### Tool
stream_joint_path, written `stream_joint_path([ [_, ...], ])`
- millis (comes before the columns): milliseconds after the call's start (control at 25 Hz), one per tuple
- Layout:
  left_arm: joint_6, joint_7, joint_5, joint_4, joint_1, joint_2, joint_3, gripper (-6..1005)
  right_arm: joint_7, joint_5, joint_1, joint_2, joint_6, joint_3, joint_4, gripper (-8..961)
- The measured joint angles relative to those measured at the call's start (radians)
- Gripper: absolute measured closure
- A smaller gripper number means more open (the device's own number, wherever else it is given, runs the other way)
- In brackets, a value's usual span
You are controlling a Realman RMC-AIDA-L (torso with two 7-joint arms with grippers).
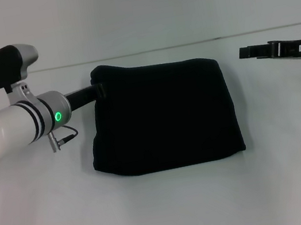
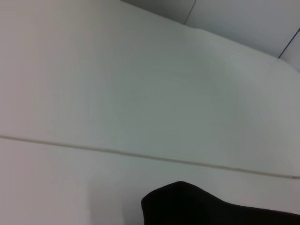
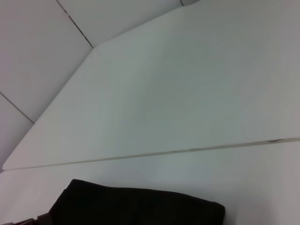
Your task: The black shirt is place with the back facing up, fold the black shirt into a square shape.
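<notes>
A: Where was the black shirt [image 1: 162, 113]?
B: Folded into a near-square, mid-table [image 1: 168, 214].
A: Left gripper [image 1: 99, 90]?
B: At its far left corner, touching; finger spread couldn't be told.
A: Right gripper [image 1: 245, 52]?
B: Farther right, apart from cloth; opening unclear.

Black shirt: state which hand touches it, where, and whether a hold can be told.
Left hand touches the shirt at its far left corner; a hold cannot be told. Right hand hangs apart.
</notes>
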Motion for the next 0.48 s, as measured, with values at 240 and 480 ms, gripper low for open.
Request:
stream_joint_path([
  [240, 0.015, 0.001, -0.003, 0.001, 0.009, 0.004, -0.009, 972, -0.002, 0.000, 0.003, 0.001, 0.000, 0.000, 0.000, 314],
  [480, 0.015, 0.001, -0.002, 0.012, 0.017, 0.005, -0.019, 972, -0.002, 0.000, 0.004, 0.002, 0.000, 0.000, 0.000, 304],
])
